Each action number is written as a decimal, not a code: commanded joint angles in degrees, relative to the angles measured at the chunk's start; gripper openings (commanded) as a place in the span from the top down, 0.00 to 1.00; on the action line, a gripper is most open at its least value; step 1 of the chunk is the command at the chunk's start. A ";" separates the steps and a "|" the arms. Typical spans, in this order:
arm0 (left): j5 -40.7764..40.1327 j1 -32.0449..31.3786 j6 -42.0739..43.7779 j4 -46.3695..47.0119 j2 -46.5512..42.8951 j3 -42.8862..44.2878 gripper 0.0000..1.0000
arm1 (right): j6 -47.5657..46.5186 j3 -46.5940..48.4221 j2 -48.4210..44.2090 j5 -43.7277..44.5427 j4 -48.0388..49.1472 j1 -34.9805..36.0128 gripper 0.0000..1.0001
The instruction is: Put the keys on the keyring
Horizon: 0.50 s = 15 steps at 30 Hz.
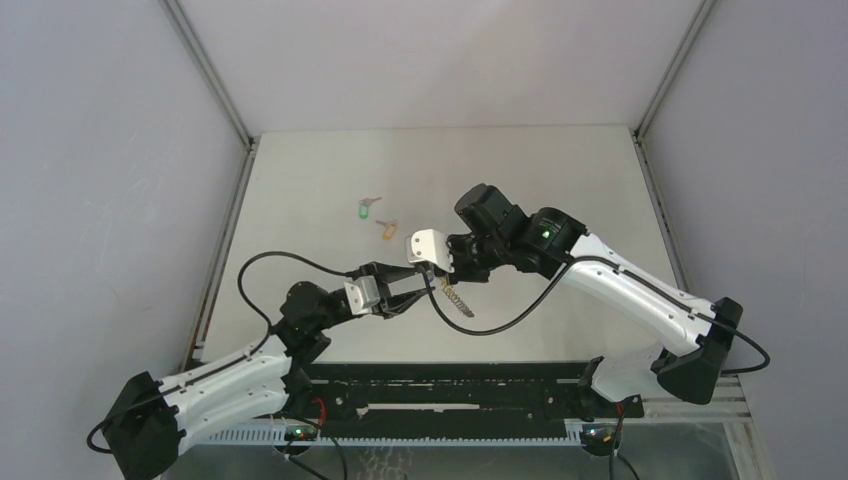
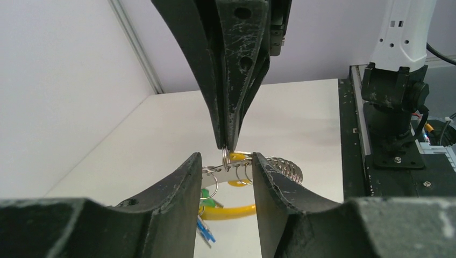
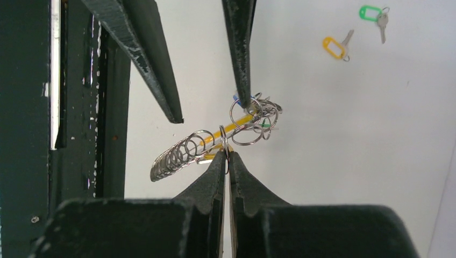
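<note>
Top external view, from the left: two keys lie flat on the white table (image 1: pixel 560 170), the green-tagged key (image 1: pixel 366 210) and just beside it the orange-tagged key (image 1: pixel 387 229), both well apart from the arms' fingers. Nearer the bases, the left gripper (image 2: pixel 226 164) stands part open, its jaws on either side of the keyring (image 3: pixel 185 150) — a bunch of silver rings with yellow and blue pieces, held up off the table. One left finger touches the rings, but the jaws clamp nothing. Further right, the right gripper (image 3: pixel 226 160) is pinched closed on one ring.
</note>
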 commanded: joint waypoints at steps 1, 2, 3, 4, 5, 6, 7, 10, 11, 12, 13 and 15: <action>-0.43 -0.28 1.31 0.20 0.94 3.61 0.56 | -1.48 3.68 -1.37 2.86 -0.01 1.86 1.00; -0.27 -0.28 1.28 0.23 1.24 3.87 0.56 | -1.54 3.70 -1.45 3.05 0.00 2.18 1.00; -0.06 -0.28 1.22 0.23 1.53 4.10 0.56 | -1.56 3.71 -1.44 3.24 0.09 2.54 1.00; 0.24 -0.28 1.04 0.32 1.94 4.42 0.57 | -1.55 3.71 -1.46 3.35 0.22 2.77 1.00; 0.52 -0.28 0.88 0.43 2.01 4.67 0.58 | -1.54 3.71 -1.34 3.46 0.25 2.89 1.00; 0.77 -0.28 0.59 0.81 2.38 4.83 0.60 | -1.50 3.71 -1.19 3.67 0.34 3.06 1.00; 1.16 -0.28 0.29 1.34 2.76 4.92 0.62 | -1.42 3.71 -1.01 3.83 0.37 3.21 1.00; 2.04 -0.28 -0.67 2.52 3.83 5.23 0.65 | -1.33 3.76 -0.56 4.03 0.56 3.53 1.00; 2.15 -0.28 -0.81 2.66 4.14 5.28 0.66 | -1.27 3.79 -0.44 4.12 0.61 3.70 1.00; 2.25 -0.36 -0.87 2.76 4.28 5.27 0.67 | -1.29 3.79 -0.33 4.17 0.58 3.78 1.00; 2.26 -0.37 -0.92 2.78 4.44 5.34 0.68 | -1.24 3.84 -0.25 4.17 0.59 3.80 1.00; 2.33 -0.37 -0.92 2.80 4.99 5.40 0.73 | -1.15 3.88 -0.23 4.04 0.82 4.01 1.00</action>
